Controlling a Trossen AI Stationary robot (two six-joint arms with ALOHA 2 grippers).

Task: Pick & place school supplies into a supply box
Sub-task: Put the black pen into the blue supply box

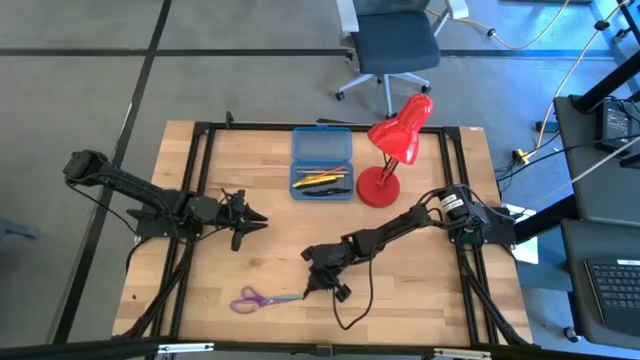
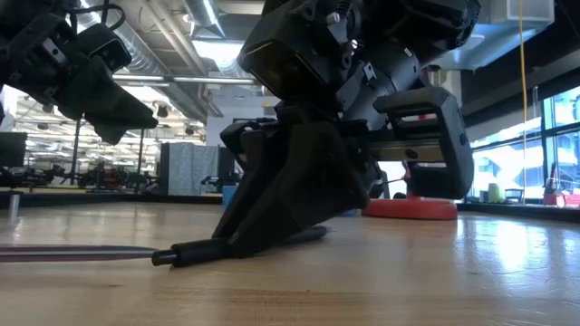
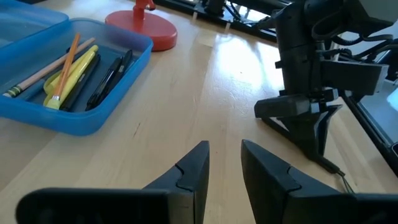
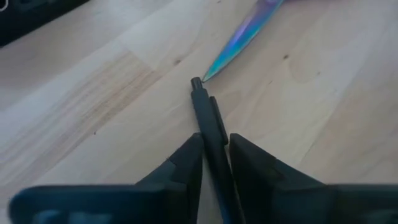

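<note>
Black pen (image 4: 209, 122) between right gripper (image 4: 215, 163) fingers

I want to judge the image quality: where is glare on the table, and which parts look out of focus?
Left wrist view: bright glare on the table beyond the red lamp base. Low view: the near table is soft, window light glints at right. Right wrist view: the right tool, shut on the black pen, looks blurred; the scissors blade shimmers.

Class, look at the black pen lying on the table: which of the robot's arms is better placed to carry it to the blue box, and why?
The right. The right gripper already has its fingers around the black pen near the scissors. The left gripper hovers open and empty, nearer the supply box.
</note>
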